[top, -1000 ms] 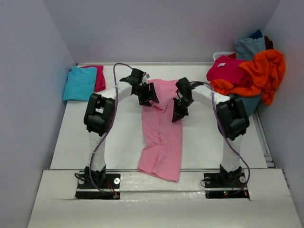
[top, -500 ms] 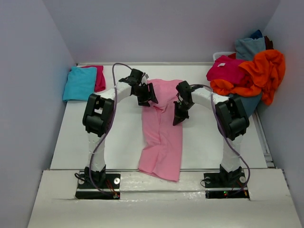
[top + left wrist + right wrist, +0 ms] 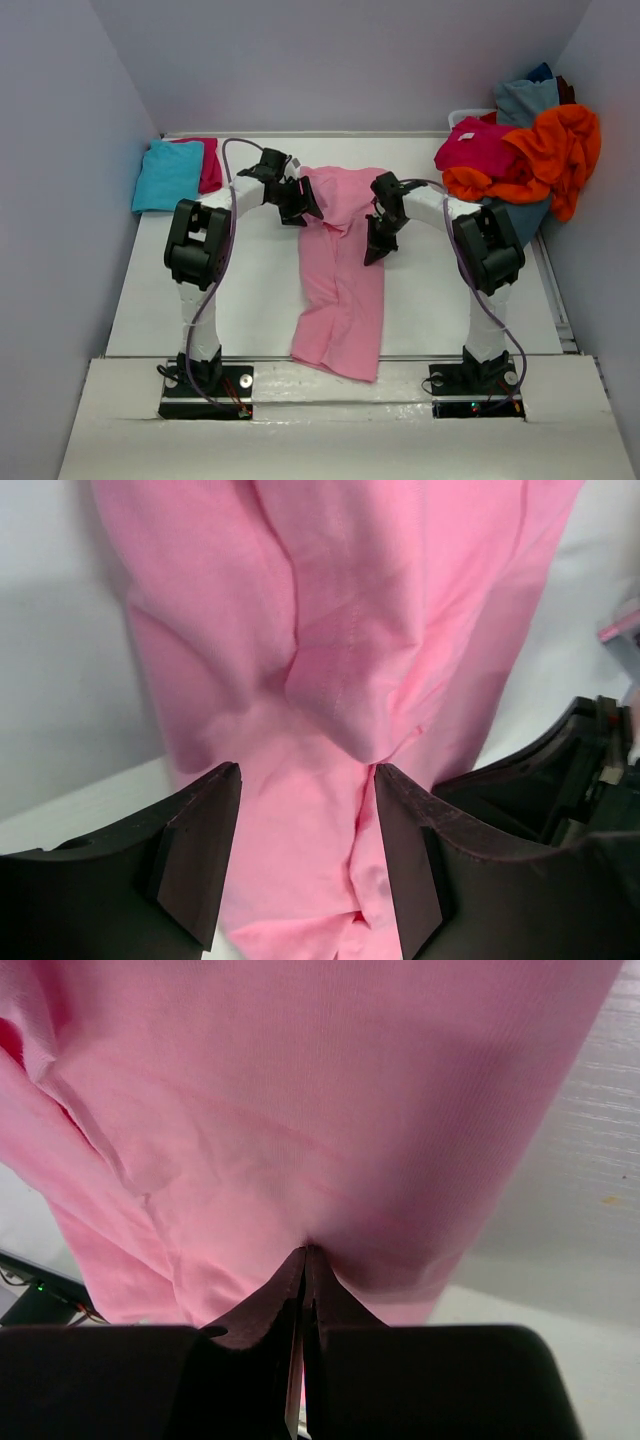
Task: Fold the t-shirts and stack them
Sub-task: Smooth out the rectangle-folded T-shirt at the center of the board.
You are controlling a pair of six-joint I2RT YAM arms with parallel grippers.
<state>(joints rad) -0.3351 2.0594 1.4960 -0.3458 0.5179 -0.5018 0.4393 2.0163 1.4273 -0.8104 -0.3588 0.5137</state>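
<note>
At mid-table, the right hand (image 3: 305, 1253) pinches the pink t-shirt (image 3: 340, 300); the left hand (image 3: 306, 778) gapes above it.

One light pink t-shirt (image 3: 340, 270) is lying lengthwise down the middle of the table (image 3: 250, 300), wrinkled, its near end reaching over the front edge. A turquoise t-shirt (image 3: 168, 175), folded, is resting on a folded magenta t-shirt (image 3: 210, 165) at far left. A crumpled magenta t-shirt (image 3: 478, 148), an orange t-shirt (image 3: 560, 150) and a grey-blue t-shirt (image 3: 525, 98) are sitting heaped at far right.
</note>
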